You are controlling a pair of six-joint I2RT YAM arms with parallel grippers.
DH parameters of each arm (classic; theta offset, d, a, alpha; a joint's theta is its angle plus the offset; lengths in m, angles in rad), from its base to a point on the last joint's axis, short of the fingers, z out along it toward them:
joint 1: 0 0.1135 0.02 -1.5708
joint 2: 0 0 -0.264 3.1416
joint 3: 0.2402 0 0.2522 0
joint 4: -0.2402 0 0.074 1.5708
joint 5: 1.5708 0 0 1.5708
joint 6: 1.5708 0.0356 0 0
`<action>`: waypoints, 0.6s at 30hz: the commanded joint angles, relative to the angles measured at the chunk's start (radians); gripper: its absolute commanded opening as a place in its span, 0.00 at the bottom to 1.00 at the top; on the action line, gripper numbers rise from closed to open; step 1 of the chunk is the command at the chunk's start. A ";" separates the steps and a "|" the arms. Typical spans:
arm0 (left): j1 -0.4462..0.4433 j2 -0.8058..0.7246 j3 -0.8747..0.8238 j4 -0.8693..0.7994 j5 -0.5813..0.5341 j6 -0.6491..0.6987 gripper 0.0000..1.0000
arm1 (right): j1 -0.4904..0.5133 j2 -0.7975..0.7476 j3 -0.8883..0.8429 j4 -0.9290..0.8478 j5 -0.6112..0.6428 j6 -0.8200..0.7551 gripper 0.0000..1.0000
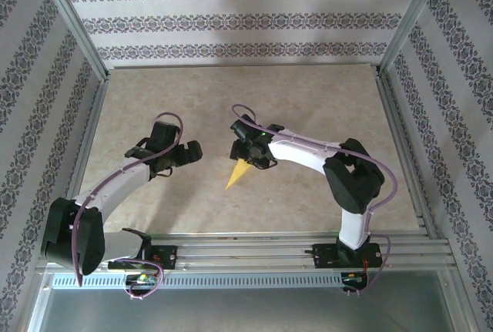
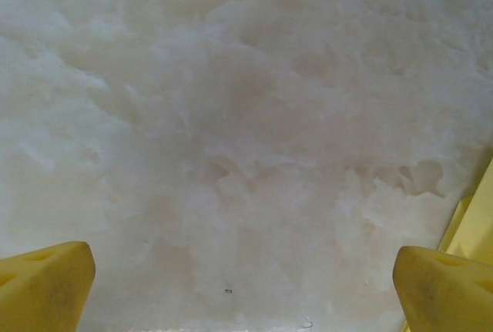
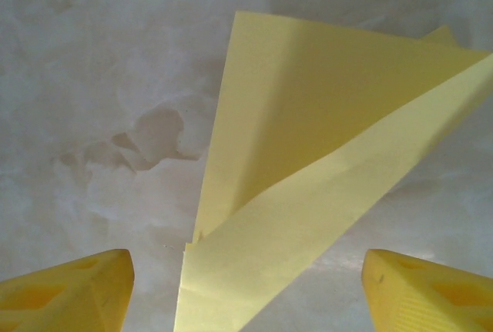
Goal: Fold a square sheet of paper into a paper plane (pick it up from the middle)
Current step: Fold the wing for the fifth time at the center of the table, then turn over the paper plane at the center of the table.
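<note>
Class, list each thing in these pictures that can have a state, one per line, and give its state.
paper plane: folded to a point, lying on the table, not gripped.
left tool: open, empty, above bare table.
right tool: open, astride the paper plane.

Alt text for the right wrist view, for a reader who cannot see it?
A folded yellow paper plane rests on the pale marbled table, below and between the right gripper's two yellow fingertips. The jaws stand open, touching nothing.
</note>
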 commanded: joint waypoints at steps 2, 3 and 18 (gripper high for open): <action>0.016 -0.014 -0.022 0.043 0.033 -0.003 1.00 | 0.012 0.042 0.052 -0.114 0.061 0.076 0.73; 0.017 -0.013 -0.022 0.043 0.037 -0.001 1.00 | 0.012 0.044 0.055 -0.125 0.064 0.086 0.72; 0.019 0.033 -0.018 0.066 0.083 -0.003 1.00 | 0.010 -0.029 -0.032 -0.122 0.090 0.159 0.40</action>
